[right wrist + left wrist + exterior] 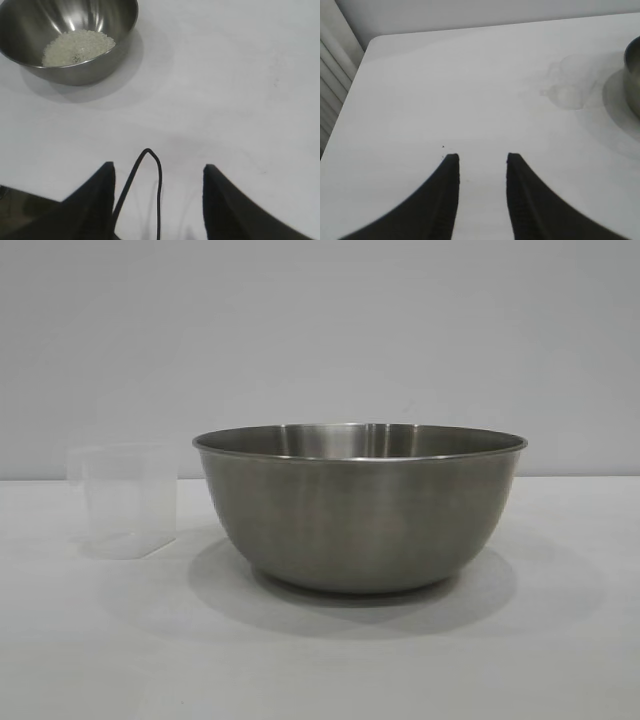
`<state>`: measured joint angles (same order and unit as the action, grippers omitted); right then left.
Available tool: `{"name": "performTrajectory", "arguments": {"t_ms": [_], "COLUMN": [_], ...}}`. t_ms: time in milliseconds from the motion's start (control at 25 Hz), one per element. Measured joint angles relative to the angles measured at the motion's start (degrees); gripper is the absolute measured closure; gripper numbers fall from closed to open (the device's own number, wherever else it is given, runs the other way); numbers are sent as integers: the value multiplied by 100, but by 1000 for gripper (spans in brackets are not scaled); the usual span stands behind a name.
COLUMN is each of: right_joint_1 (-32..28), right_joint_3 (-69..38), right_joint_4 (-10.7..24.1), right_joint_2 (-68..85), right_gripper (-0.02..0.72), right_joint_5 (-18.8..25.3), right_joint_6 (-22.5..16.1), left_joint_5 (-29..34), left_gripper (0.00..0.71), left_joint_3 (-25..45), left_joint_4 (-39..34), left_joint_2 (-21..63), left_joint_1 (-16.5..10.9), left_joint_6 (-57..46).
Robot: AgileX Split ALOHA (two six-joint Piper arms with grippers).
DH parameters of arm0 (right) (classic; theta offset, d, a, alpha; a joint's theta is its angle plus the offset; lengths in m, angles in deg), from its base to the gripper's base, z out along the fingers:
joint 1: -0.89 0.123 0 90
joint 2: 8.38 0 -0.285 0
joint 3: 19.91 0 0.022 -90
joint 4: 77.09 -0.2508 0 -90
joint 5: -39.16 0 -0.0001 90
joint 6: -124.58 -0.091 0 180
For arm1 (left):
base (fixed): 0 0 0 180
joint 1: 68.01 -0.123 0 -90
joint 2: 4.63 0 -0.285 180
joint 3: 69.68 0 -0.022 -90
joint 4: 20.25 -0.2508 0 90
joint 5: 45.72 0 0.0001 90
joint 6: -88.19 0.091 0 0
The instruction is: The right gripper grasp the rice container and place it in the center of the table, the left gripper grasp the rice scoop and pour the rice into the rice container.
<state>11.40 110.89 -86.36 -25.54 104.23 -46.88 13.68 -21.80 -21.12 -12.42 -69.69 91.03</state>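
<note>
Bowl [360, 510] is sitting mid-tabletop [560, 660] holding rice [77, 46]; scoop [125, 502] is standing at its 9 o'clock, apparently empty. Left gripper [482, 165] and right gripper [157, 175] are hovering clear, fingers spread, holding nothing. Risk: a careless approach tipping the light scoop.

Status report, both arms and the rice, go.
Left gripper open, empty, short of the rice scoop. Right gripper open, empty, back from the rice container. Rice in the container; scoop upright beside it, apart. Nothing in the way.
</note>
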Motion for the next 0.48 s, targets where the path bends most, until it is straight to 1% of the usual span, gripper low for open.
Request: {"name": "performTrajectory", "arguments": {"t_ms": [200,480], "right_joint_1": [0,0], "right_joint_3": [0,0], "right_joint_4": [0,12], "right_joint_2": [59,987], "right_gripper": [321,321], "right_joint_5": [0,22], "right_joint_6": [0,0], "left_joint_5": [4,-8], "left_gripper": [485,485], "left_joint_3": [0,0], "left_joint_4": [0,0], "left_joint_2": [0,98], "left_joint_1": [0,0], "left_joint_6": [0,0]}}
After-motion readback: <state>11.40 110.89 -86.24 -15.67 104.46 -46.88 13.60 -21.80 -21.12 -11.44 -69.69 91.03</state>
